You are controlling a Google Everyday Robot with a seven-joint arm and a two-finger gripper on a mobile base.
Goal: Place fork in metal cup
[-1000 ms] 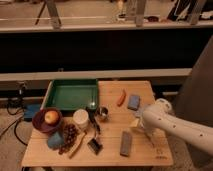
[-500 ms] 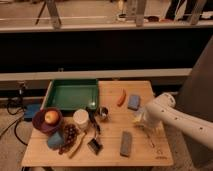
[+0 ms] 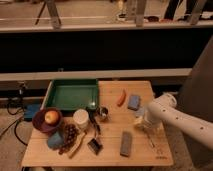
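One wooden table [image 3: 160, 155] is set before a dark wall [image 3: 100, 50] crossed by a pale ledge [image 3: 100, 75]. A green tray [image 3: 72, 95], a white cup [image 3: 81, 119] and the metal cup [image 3: 102, 113] are grouped on its left half. The gripper [image 3: 142, 123] is held low over the right side; whether it is parted or closed cannot be told. The fork [image 3: 150, 138], a thin faint streak, is seen lying on the wood just in front of the gripper, well apart from the metal cup.

gripper [image 3: 143, 123] low at right, seemingly bare tabletop [image 3: 116, 122] toward metal cup [image 3: 102, 113], white cup [image 3: 81, 119] crowding it
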